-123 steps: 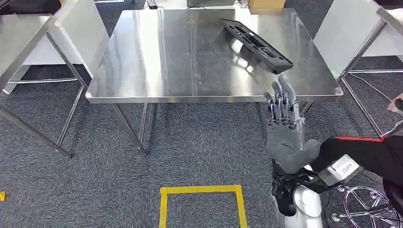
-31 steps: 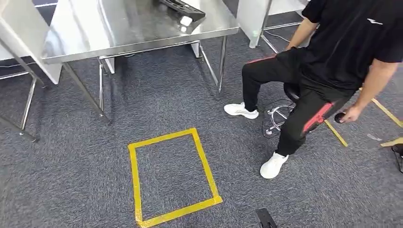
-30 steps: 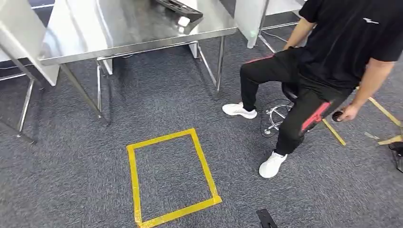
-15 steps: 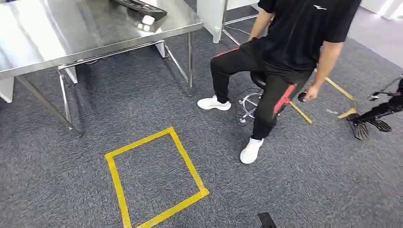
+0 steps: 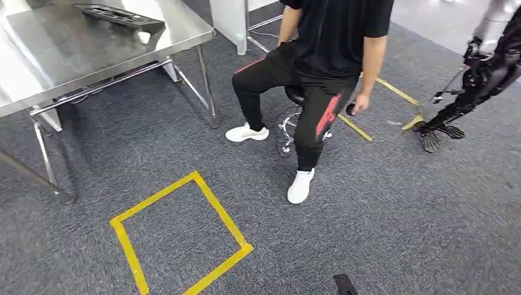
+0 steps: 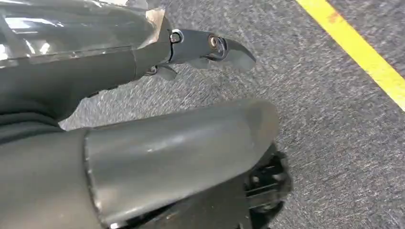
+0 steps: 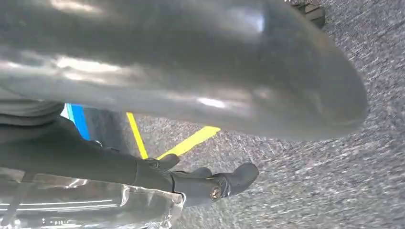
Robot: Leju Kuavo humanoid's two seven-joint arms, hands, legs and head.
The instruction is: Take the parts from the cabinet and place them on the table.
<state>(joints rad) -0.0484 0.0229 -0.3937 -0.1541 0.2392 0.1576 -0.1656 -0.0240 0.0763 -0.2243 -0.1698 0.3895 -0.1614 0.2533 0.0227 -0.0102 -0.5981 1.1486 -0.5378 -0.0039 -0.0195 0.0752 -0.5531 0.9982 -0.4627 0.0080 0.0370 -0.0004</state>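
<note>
Steel counter (image 5: 92,49) at ten o'clock in the head view already carries one black part (image 5: 117,15), lying flat near its far edge, long axis running from about ten o'clock to four o'clock. So one delivery looks done; I judge more parts remain in the cabinet. Both arms hang over grey carpet: the left robot hand (image 6: 143,124) and right robot hand (image 7: 181,143) hold nothing, fingers loosely apart. A seated person (image 5: 319,55) waits at one o'clock.

A long black slotted part (image 5: 117,15) lies flat near the corner of the steel table (image 5: 74,55).
</note>
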